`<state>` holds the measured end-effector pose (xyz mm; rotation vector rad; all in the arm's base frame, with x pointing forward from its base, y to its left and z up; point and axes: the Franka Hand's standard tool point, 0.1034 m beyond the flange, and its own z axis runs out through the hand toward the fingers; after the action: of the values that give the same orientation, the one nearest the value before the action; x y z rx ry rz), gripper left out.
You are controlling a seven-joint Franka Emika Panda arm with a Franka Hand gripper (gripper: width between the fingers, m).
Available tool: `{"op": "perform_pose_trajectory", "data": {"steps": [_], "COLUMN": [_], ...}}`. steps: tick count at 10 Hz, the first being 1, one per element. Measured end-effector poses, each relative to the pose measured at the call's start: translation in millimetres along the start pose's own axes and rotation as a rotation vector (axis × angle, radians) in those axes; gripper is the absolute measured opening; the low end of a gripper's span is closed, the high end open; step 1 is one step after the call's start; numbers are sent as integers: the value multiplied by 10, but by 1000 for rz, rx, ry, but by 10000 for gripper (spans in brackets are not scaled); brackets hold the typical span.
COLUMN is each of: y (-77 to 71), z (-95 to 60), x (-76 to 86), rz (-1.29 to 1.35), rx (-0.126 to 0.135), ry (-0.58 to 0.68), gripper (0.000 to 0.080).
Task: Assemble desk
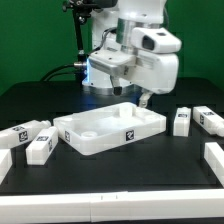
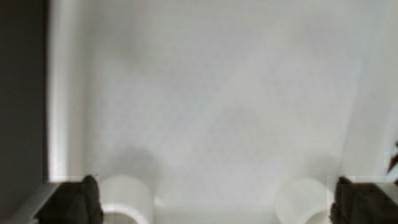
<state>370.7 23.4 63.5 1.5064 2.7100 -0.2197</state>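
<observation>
The white rimmed desk top (image 1: 110, 128) lies in the middle of the black table, open side up, with a square tag on its near wall. My gripper (image 1: 146, 100) hangs at its far right corner, low over the rim. In the wrist view the gripper (image 2: 222, 205) is open wide, with dark fingertips (image 2: 80, 200) at both sides. A plain white surface, apparently the desk top (image 2: 214, 90), fills the space between them. Two white legs (image 1: 25, 131) lie at the exterior view's left and two more legs (image 1: 181, 121) at its right. I cannot tell whether the fingers touch the top.
A white bar (image 1: 212, 155) lies near the front edge at the exterior view's right, and another white piece (image 1: 5, 163) at the far left. The robot's base (image 1: 105, 70) stands behind the desk top.
</observation>
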Motion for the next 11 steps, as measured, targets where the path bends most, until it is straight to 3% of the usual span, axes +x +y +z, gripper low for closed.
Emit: {"op": "perform_pose_trajectory", "data": {"steps": [3,5,7,10,11], "y": [-53,-387,-621,-755,-740], "z": [67,257,405,625,624], "x": [15,-94,-213,-278,-286], "rz": [38,33,50,43,45], "rx": [14,54,81,129,127], "ry": [12,46,74,124,123], "gripper": [649,649,649,649,649]}}
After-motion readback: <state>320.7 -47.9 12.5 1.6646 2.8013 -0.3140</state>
